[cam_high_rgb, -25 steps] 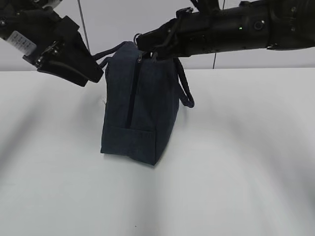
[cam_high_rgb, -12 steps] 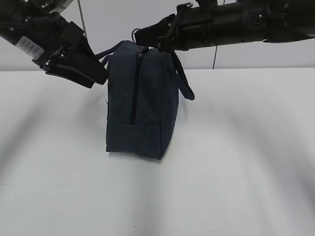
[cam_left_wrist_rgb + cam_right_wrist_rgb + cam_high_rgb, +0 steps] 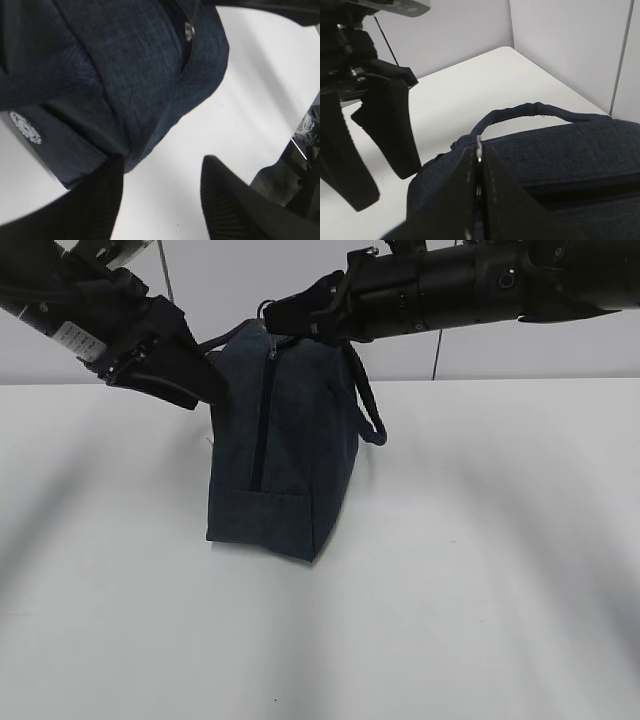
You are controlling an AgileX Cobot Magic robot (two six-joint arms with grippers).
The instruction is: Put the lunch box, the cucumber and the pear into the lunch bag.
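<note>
The dark navy lunch bag (image 3: 290, 455) hangs from my right gripper above the white table, its zipper (image 3: 262, 420) running down the face towards me and shut. My right gripper (image 3: 268, 318) reaches in from the right and is shut on the metal ring pull (image 3: 478, 141) at the bag's top. My left gripper (image 3: 203, 390) is open at the bag's upper left corner. One of its fingers (image 3: 102, 195) lies against the fabric (image 3: 125, 75), and bare table shows between the two fingers. The lunch box, the cucumber and the pear are out of view.
One padded handle (image 3: 368, 405) hangs down the bag's right side, and another (image 3: 222, 341) loops out at the top left beside my left gripper. The white table (image 3: 480, 570) runs back to a pale wall.
My right gripper has moved a little to the left with the ring pull, and the bag has rocked and shifted slightly with it. My left gripper has closed in on the bag's upper left corner.
</note>
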